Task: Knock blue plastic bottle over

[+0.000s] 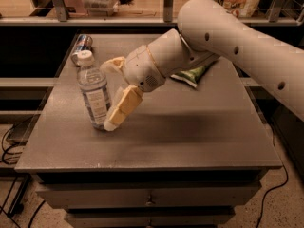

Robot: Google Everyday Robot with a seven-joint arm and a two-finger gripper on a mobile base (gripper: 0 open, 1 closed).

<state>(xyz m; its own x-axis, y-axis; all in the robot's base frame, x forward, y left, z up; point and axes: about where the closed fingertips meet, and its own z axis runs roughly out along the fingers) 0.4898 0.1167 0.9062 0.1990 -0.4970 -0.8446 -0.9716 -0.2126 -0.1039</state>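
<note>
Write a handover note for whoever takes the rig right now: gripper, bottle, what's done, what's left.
Gripper: open, low over the table, right beside the blue plastic bottle; its lower finger reaches the bottle's base on the right side.
Bottle: upright on the left part of the table, cap on.
Also there: drink can lying behind the bottle, chip bag behind the arm.
Done: approach.
Left: knock the bottle over.
</note>
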